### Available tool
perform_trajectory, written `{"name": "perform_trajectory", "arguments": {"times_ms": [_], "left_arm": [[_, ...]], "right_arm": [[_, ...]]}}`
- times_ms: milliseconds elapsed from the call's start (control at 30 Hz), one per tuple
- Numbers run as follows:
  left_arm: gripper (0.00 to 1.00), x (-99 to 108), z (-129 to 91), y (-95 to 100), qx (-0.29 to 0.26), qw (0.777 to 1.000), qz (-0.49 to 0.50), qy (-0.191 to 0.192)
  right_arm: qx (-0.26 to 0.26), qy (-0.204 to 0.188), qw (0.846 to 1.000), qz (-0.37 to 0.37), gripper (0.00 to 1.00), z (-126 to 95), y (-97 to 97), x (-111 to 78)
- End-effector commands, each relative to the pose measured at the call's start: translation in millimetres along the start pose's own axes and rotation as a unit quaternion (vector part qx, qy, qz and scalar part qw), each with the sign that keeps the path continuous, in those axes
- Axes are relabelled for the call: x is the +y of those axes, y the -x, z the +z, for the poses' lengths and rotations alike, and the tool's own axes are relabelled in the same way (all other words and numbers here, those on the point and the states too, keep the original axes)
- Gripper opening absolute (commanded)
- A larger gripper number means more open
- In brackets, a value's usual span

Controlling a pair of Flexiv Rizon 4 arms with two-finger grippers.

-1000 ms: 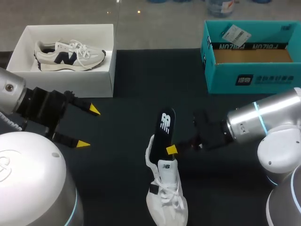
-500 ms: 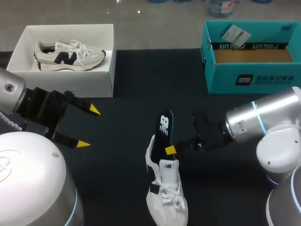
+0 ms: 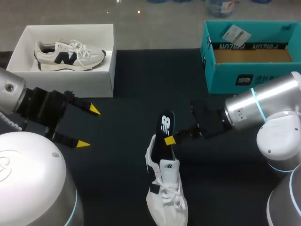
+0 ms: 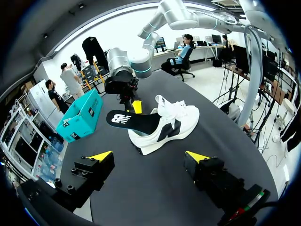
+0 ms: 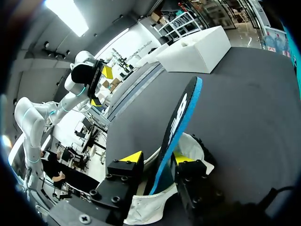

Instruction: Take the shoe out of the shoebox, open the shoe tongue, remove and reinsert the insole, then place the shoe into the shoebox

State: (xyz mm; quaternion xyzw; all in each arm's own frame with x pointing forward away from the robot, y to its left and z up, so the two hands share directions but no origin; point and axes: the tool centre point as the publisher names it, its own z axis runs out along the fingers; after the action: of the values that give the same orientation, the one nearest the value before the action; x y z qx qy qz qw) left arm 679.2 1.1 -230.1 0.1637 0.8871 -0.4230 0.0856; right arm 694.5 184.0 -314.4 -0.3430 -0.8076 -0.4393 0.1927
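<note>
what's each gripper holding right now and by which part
The right gripper pinches the black insole by its lower part, just above the white shoe's opening. The left gripper is open, holding nothing.

A white lace-up sneaker (image 3: 165, 193) is seen lying on the black table top (image 3: 141, 80), with its toe toward the near edge. A black insole with a white logo (image 3: 165, 125) is stood up out of its heel opening. The right gripper (image 3: 169, 139) is placed at the insole's lower part, with one yellow tip seen against it. The left gripper (image 3: 88, 127) is held with fingers spread wide above the table's left side. A matching sneaker (image 3: 69, 55) is laid in the white shoebox (image 3: 106, 70) at far left, and a teal cardboard box (image 3: 244, 80) is set at far right.
</note>
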Motion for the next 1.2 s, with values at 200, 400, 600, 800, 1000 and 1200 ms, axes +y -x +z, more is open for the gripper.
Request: {"name": "perform_trajectory", "arguments": {"times_ms": [200,400,600,800,1000,1200], "left_arm": [[1.0,0,-1,0.2,0.002,1.0,0.0,0.001],[1.0,0,-1,0.2,0.002,1.0,0.0,0.001],[1.0,0,-1,0.2,0.002,1.0,0.0,0.001],[1.0,0,-1,0.2,0.002,1.0,0.0,0.001],[1.0,0,-1,0.2,0.002,1.0,0.0,0.001],[1.0,0,-1,0.2,0.002,1.0,0.0,0.001]], "right_arm": [[-0.001,-0.011,1.0,-0.002,0.0,3,4.1,6.9],[0.006,-0.012,1.0,0.009,0.0,11,0.2,-7.0],[0.022,-0.014,0.999,0.031,0.0,26,-7.1,-27.6],[0.022,-0.012,0.999,0.044,0.0,27,-9.2,-32.1],[0.003,-0.015,1.0,0.025,0.4,11,-3.2,-13.2],[-0.004,-0.022,1.0,0.011,0.37,3,5.0,2.1]]}}
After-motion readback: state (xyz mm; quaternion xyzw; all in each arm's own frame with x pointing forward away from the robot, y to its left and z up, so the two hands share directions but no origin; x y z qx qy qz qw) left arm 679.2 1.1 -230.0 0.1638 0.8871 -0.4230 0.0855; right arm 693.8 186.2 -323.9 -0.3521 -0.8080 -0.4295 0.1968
